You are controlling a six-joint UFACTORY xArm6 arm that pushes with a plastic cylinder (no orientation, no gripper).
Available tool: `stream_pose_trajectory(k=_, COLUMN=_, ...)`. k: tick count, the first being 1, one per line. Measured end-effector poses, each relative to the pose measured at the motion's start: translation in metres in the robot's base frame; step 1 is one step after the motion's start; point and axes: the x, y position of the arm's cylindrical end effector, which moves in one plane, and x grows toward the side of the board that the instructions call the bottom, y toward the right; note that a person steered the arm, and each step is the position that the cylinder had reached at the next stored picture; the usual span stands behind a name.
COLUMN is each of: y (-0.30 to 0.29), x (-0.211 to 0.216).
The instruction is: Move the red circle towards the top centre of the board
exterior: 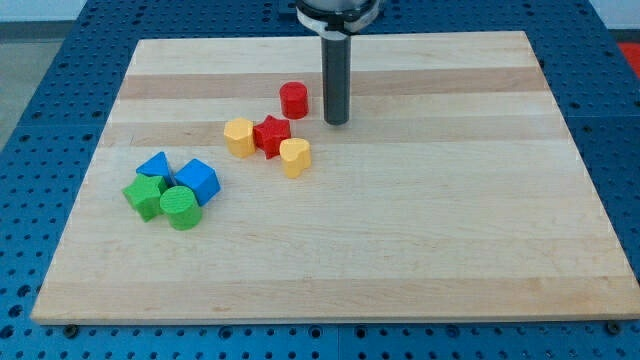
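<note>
The red circle (293, 100) stands on the wooden board (420, 230), a little left of centre in the upper part. My tip (336, 122) rests on the board just to the right of the red circle and slightly below it, with a small gap between them. The dark rod rises from the tip to the view's top edge.
A red star (271, 134) lies below the red circle, between a yellow hexagon (239, 136) and a yellow heart (294, 157). At the left sit a blue triangle (154, 166), a blue cube (198, 181), a green star (146, 195) and a green circle (180, 207).
</note>
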Motion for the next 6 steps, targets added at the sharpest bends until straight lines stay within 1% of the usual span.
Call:
stream_pose_trajectory(k=1, y=-0.008, x=0.0)
stream_pose_trajectory(k=2, y=-0.031, x=-0.003)
stream_pose_trajectory(k=3, y=-0.056, x=-0.016)
stream_pose_trajectory(k=6, y=-0.119, x=-0.084)
